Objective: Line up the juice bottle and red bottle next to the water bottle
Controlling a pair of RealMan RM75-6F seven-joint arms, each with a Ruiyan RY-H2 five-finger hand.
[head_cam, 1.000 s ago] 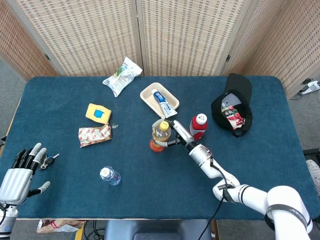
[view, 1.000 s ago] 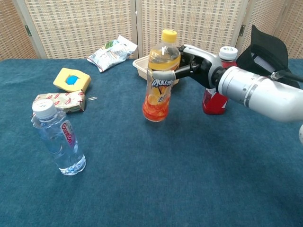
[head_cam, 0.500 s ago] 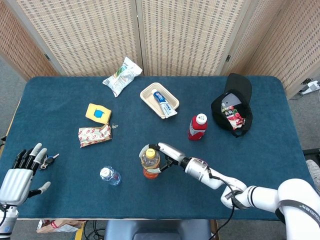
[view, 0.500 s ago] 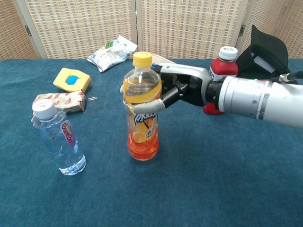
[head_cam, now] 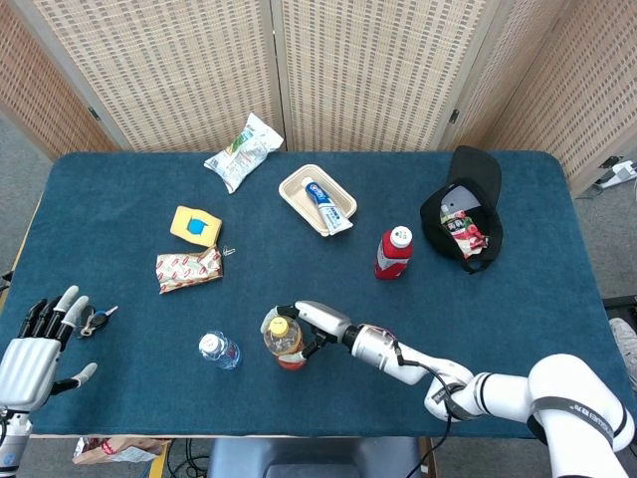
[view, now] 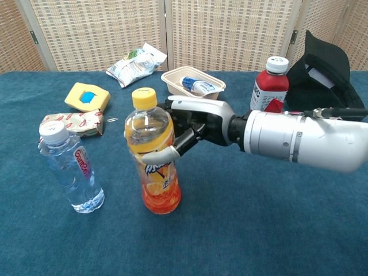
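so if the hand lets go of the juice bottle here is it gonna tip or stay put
The juice bottle probably stays put: it looks upright, with its base at the table. It is tall and narrow, so a nudge near its cap could topple it. The right hand grips it high, so release gently.

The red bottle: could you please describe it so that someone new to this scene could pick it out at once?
Start at the black cap near the right end of the blue table. Just left of it the red bottle stands upright and alone. Its white lid and red body set it apart from the orange juice bottle in the right robot hand and the clear water bottle.
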